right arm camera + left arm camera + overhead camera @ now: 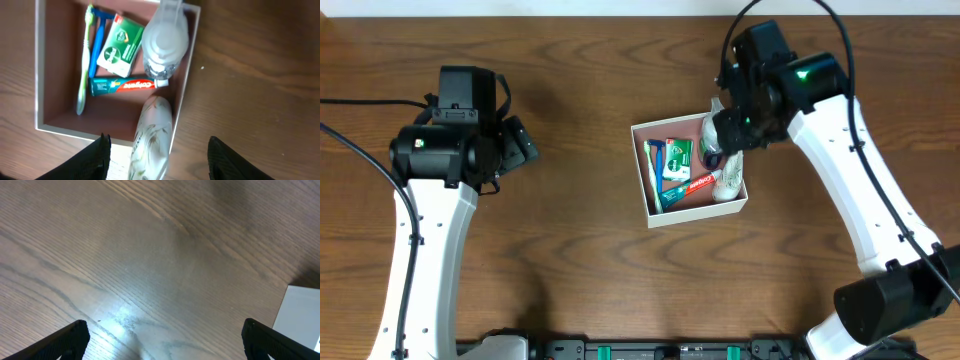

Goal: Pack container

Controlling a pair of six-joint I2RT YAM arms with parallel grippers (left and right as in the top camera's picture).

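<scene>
- Your left gripper (165,332) hangs over bare table (150,255), well apart from the container on its right. Its fingers are spread wide, with nothing between them.
- The container (700,212) sits right of centre on the table. It holds 6 things: a toothbrush (84,60), a razor (99,35), a soap box (120,47), toothpaste (125,86), a clear bottle (161,45) and a white patterned bottle (152,135).
- Your right gripper (159,150) hovers over the container's right side, released. Its fingers stand either side of the white patterned bottle, with a gap to each.
- By my reading, the step in hand is placing that bottle, and packing is nearly done, since no loose item shows outside. The next move calls for a straight lift that clips neither the bottle nor the wall.
- The bottle's near end is cut off in the wrist view, and the arm partly covers it from overhead. You cannot tell whether it lies flat or leans on the wall.
</scene>
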